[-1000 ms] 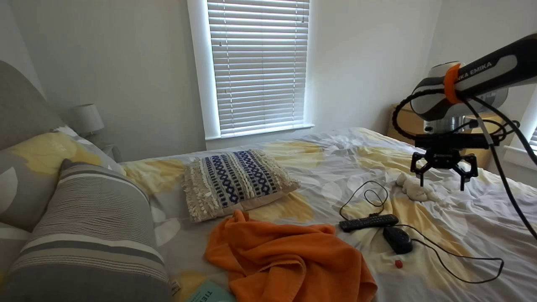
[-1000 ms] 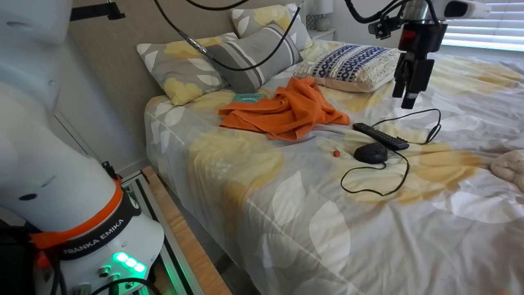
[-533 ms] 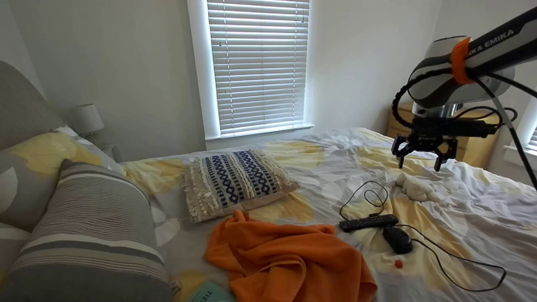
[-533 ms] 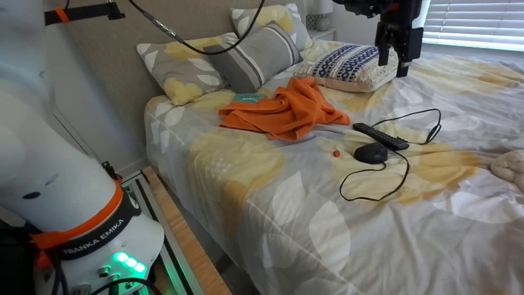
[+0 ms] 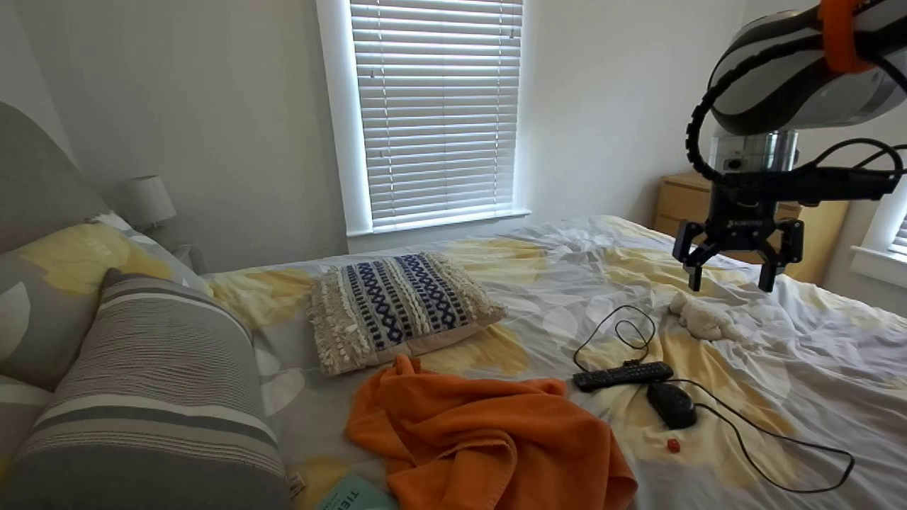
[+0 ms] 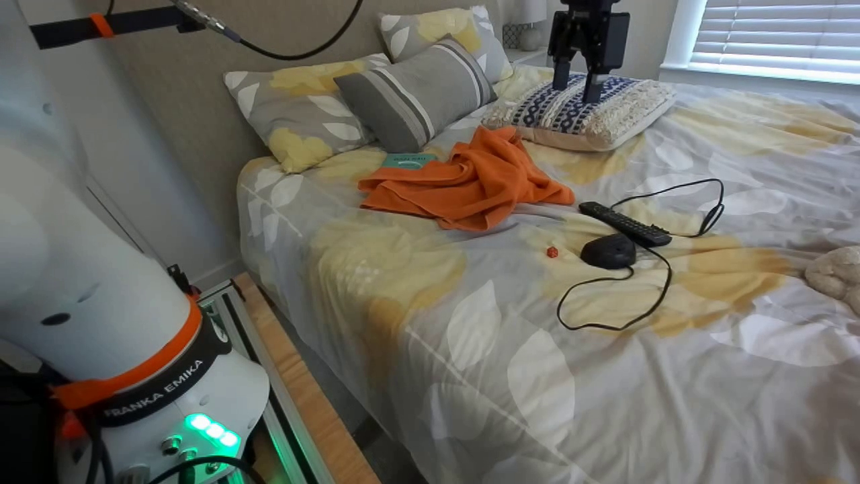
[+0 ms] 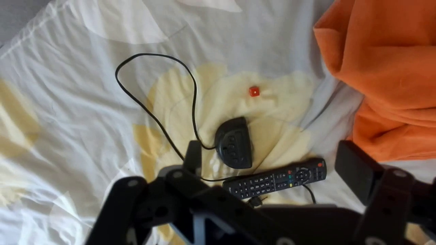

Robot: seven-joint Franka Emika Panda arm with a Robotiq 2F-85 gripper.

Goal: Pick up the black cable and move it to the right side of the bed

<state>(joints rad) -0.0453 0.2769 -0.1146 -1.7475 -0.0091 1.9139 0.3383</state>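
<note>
The black cable lies on the bed, its chunky block [image 5: 672, 406] beside the remote; the block also shows in an exterior view [image 6: 608, 251] and the wrist view [image 7: 234, 143]. One cord loop [image 7: 195, 98] spreads out from the block; another loop [image 6: 720, 202] lies beyond the remote. The bed [image 5: 545, 315] has rumpled white and pale-yellow sheets. My gripper [image 5: 731, 280] is open and empty, high above the bed; it also shows in an exterior view [image 6: 576, 84]. In the wrist view, the block and remote show below, between the open fingers [image 7: 274, 162], which partly hide the cord.
A black remote [image 7: 276, 178] lies across the cord. A red die [image 7: 254, 91] lies near the block. An orange cloth [image 6: 470, 181], a patterned cushion [image 5: 404, 304], a striped pillow [image 6: 420, 94] and a pale stuffed toy [image 5: 705, 319] are on the bed. A wooden dresser [image 5: 684, 202] stands behind.
My open gripper has risen and moved away from above the remote, up and to the left in an exterior view. The cable's near loop has spread slightly outward on the sheet.
</note>
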